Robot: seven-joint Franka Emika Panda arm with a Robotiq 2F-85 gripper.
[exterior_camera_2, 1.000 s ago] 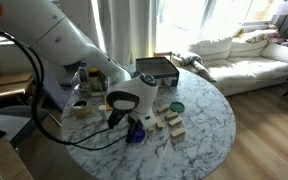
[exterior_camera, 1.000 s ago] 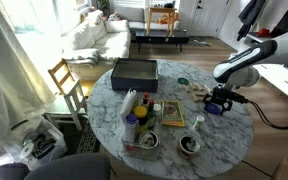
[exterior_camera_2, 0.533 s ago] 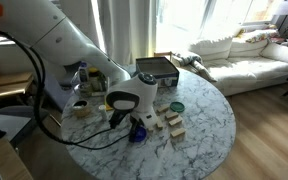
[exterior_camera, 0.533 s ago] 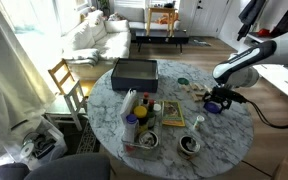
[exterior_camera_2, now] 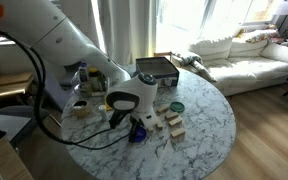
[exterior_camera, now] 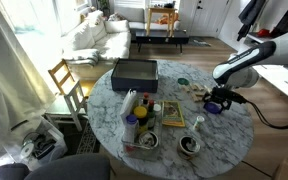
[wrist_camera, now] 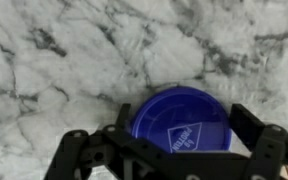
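Blue lid point(wrist_camera: 181, 122) flat on marble counter point(wrist_camera: 54, 60), close to the rim in an exterior view point(exterior_camera: 215, 107). Jaws spread wide, low over lid, one finger on each side; contact not discernible. Wooden blocks point(exterior_camera_2: 171, 122) just beside, green lid point(exterior_camera_2: 177, 106) near, black box point(exterior_camera: 134, 71) well apart.
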